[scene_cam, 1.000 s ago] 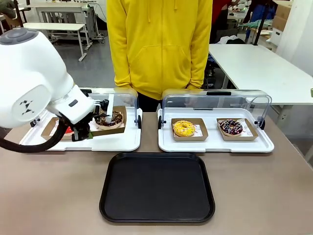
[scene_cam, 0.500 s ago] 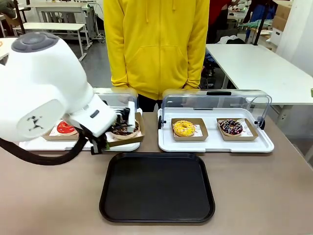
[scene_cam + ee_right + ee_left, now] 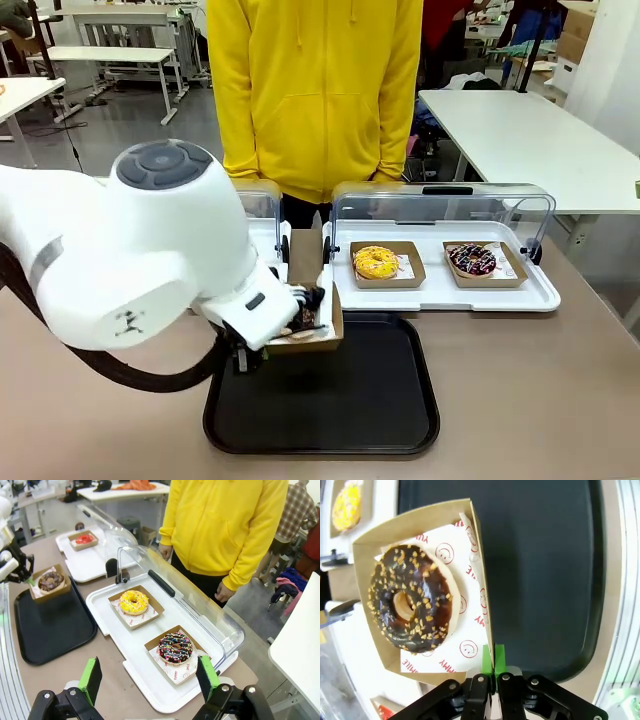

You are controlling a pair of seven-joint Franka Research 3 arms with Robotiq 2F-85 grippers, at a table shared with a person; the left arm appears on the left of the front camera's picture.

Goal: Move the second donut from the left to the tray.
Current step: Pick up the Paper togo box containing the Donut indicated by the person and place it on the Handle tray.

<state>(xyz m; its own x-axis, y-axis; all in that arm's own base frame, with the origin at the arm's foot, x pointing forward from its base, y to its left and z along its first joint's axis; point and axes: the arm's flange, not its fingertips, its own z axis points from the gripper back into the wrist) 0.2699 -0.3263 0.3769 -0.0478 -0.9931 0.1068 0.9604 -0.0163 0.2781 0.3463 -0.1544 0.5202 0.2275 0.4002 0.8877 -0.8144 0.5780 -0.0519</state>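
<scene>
The left gripper (image 3: 493, 666), pinching the box (image 3: 470, 545) w/ the choc donut (image 3: 410, 600), has carried it from the white tray to over the black tray (image 3: 380, 400). Just needs setting down. The right gripper (image 3: 150, 677) is spread wide, w/ nothing in it.

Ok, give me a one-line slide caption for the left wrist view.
Left gripper pinching the box wall, chocolate donut inside, above the black tray.

A grey floor (image 3: 150, 125) stretches behind the brown table (image 3: 540, 400). 1 long white table (image 3: 520, 135) stands at the right, and 2 more white tables (image 3: 110, 55) on metal legs stand far left under even indoor light.
</scene>
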